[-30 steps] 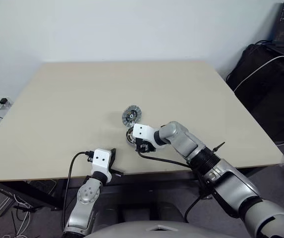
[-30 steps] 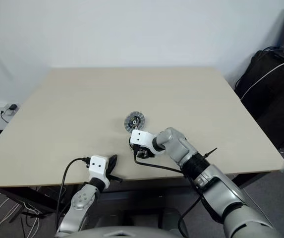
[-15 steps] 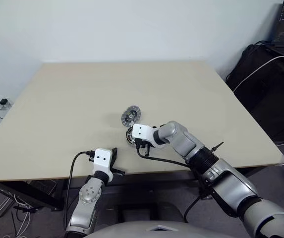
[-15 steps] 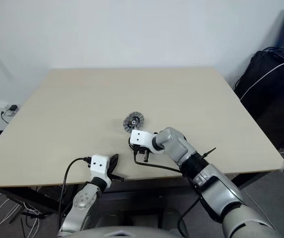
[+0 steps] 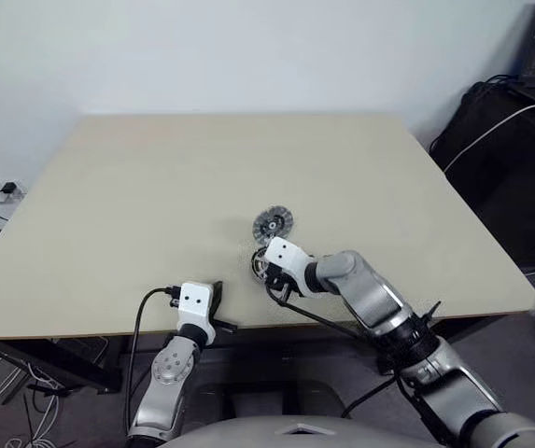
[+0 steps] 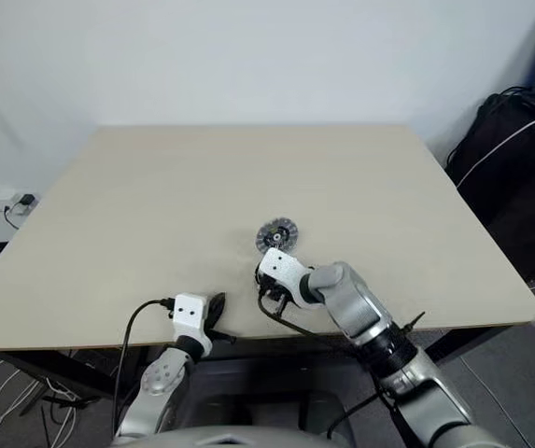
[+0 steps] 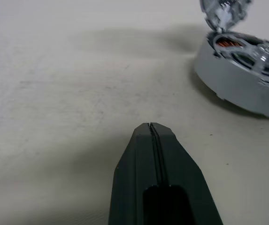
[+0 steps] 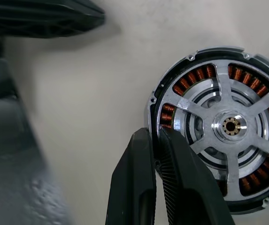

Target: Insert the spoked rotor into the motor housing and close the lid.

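The round grey metal motor housing (image 8: 216, 126) sits on the pale wooden desk (image 5: 155, 187), close to the near edge. The silver spoked rotor (image 8: 230, 125) already lies inside it, with copper wire showing through the gaps. The right tool (image 8: 155, 145) is pinched shut on the housing's rim. The round ribbed silver lid (image 5: 273, 224) lies just behind the housing, toward the far edge. The left tool (image 7: 151, 131) is shut tight, holds nothing, and waits at the near edge, near the housing.
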Robot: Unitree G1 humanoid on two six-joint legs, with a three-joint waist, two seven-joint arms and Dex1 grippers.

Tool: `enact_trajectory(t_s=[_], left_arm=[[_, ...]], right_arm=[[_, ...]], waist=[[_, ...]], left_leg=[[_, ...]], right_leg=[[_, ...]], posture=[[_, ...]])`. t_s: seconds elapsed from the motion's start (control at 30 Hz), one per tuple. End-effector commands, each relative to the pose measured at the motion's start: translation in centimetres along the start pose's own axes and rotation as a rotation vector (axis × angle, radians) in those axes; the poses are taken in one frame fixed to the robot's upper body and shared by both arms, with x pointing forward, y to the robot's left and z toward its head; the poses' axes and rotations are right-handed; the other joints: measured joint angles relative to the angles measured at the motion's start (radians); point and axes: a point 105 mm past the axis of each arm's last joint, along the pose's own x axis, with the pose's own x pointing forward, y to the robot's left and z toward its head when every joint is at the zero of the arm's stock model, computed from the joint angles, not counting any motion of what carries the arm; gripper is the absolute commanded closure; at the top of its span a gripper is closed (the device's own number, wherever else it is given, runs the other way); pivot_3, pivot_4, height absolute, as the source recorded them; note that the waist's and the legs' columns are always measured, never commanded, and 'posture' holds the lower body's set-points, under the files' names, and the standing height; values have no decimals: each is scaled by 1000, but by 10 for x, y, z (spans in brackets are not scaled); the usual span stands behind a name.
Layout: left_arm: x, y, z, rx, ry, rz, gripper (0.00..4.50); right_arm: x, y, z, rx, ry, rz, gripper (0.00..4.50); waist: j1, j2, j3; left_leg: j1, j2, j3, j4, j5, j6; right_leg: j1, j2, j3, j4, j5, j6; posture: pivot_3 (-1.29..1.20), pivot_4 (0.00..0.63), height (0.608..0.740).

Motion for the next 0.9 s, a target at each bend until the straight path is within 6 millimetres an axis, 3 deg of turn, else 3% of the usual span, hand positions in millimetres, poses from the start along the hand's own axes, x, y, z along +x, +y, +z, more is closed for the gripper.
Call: enact_trajectory(t_s=[0.03, 0.33, 0.6, 0.67, 0.73, 0.87, 0.9], left_arm=[[3, -5, 10, -2, -44, -23, 4500], [4, -8, 9, -6, -38, -37, 4500], [3, -8, 8, -13, -38, -29, 4500], [3, -7, 9, -14, -38, -27, 4500], [3, -7, 8, -14, -39, -26, 4500], [3, -8, 9, -12, -39, -29, 4500], [3, -8, 9, -12, -39, -29, 4500]], right_arm=[[-12, 4, 22, 58, -91, -49, 4485], [5, 3, 30, 282, -102, -138, 4485], [17, 1, 33, 283, -98, -156, 4485], [18, 3, 36, 272, -108, -144, 3848], [15, 12, 52, 285, -186, -69, 3251], [11, 9, 61, 280, -212, -78, 1944], [11, 8, 62, 274, -210, -84, 1944]], waist=[[0, 0, 0], [-2, 0, 0], [-5, 0, 0], [-7, 0, 0], [-9, 0, 0], [-12, 0, 0], [-13, 0, 0]], left_leg=[[0, 0, 0, 0, 0, 0], [0, 0, -1, 2, 0, 1], [1, 0, -1, 2, 1, 2], [1, 0, -1, 2, 2, 2], [1, 0, -1, 3, 2, 2], [1, 0, -1, 2, 2, 2], [0, 0, -1, 2, 2, 2]], right_leg=[[0, 0, 0, 0, 0, 0], [0, 0, -1, 0, 1, 1], [1, -1, -1, 0, 3, 2], [1, -1, -1, 0, 4, 3], [1, -1, -1, 0, 4, 2], [0, -1, -1, 0, 4, 2], [0, -1, -1, 0, 4, 2]], posture=[[0, 0, 740], [0, 0, 740], [0, 0, 740], [0, 0, 740], [0, 0, 740], [0, 0, 740], [0, 0, 740]])
